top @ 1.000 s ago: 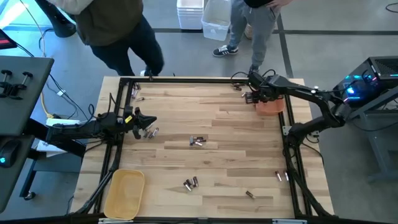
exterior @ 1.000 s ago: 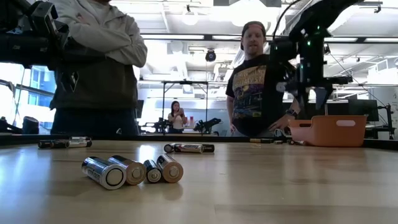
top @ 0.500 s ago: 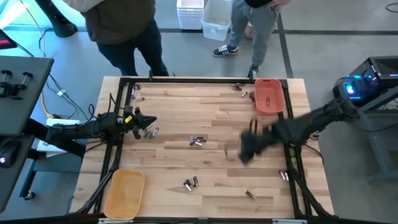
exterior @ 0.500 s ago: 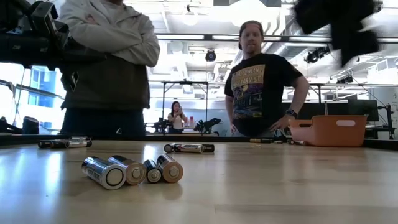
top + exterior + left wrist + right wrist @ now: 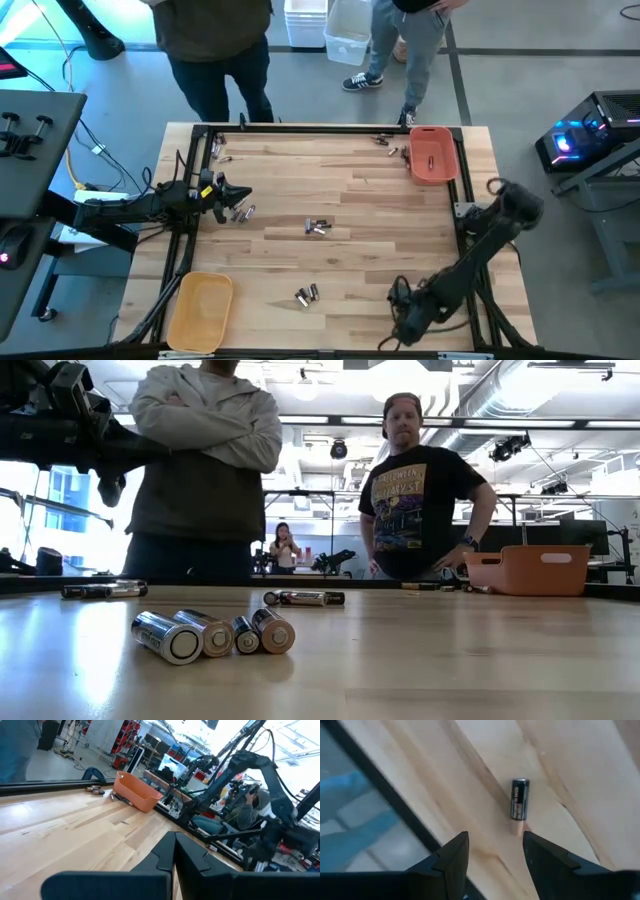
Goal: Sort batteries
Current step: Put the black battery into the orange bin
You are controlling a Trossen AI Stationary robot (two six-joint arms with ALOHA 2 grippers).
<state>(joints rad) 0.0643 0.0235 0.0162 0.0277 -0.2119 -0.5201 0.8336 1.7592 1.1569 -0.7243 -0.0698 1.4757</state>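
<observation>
**Right gripper open over a lone battery at the near edge of the bench**

I have the right gripper low over the near right part of the bench, by the front frame rail. Its jaws stand apart with nothing between them. In the right wrist view a single dark battery lies on the wood just beyond the fingertips, apart from them and untouched. From above, the right arm folds down from its base at the bench's right edge, with the right gripper close to the front edge.

The left gripper waits at the left side of the bench, jaws shut and empty, just beside a small cluster of batteries.

More batteries are scattered about: a group at mid-bench, four nearer the front, some by the far left corner, and a few near the far rail beside the orange tray. The yellow tray sits at the near left corner.

In the low view four batteries lie side by side in the foreground. Two people stand behind the far edge of the bench.
</observation>
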